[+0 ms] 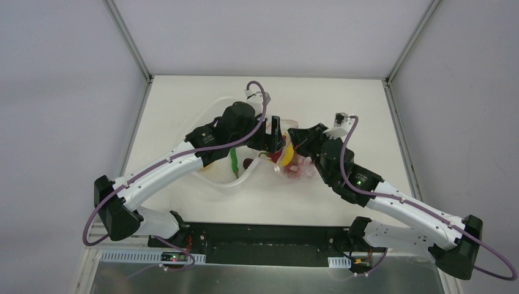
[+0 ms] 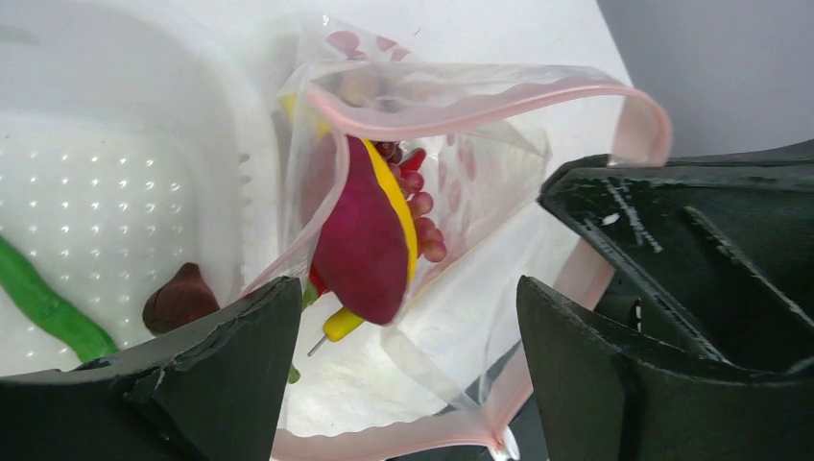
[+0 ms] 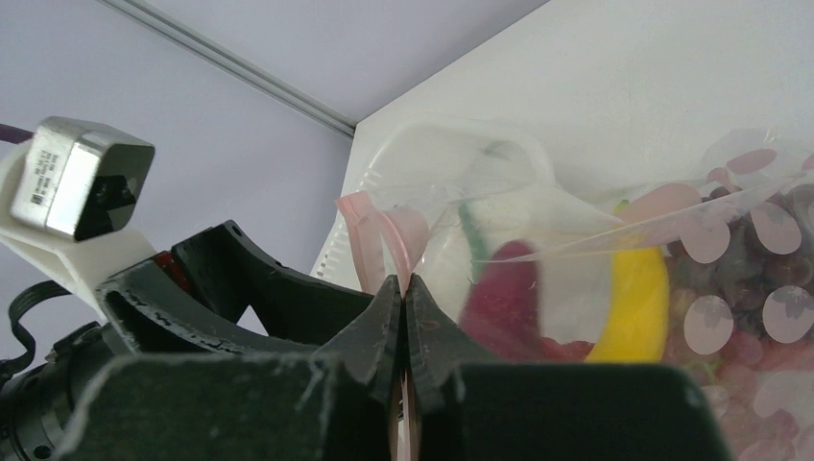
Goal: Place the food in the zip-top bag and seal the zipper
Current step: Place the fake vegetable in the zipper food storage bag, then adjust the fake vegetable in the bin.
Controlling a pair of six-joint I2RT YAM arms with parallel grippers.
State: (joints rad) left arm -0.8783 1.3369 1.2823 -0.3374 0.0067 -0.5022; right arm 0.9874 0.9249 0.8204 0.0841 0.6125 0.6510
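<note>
The clear zip-top bag (image 2: 485, 197) hangs with its mouth wide, the pink zipper (image 2: 480, 108) looping round the opening. Inside lie a magenta-red food piece (image 2: 360, 240), a yellow banana (image 2: 398, 206) and dark red grapes (image 2: 422, 206). My left gripper (image 2: 408, 375) stands open just in front of the mouth, with nothing held between its fingers. My right gripper (image 3: 404, 288) is shut on the zipper strip (image 3: 370, 226) partway along one side of the mouth. The green chili (image 2: 43, 305) lies in the white tub (image 2: 125, 173). From above, both grippers meet over the bag (image 1: 297, 166).
A dark brown piece (image 2: 182, 296) sits in the tub next to the green chili. The tub (image 1: 220, 174) lies under my left arm, touching the bag's left side. Grey walls enclose the white table (image 1: 343, 104) on three sides.
</note>
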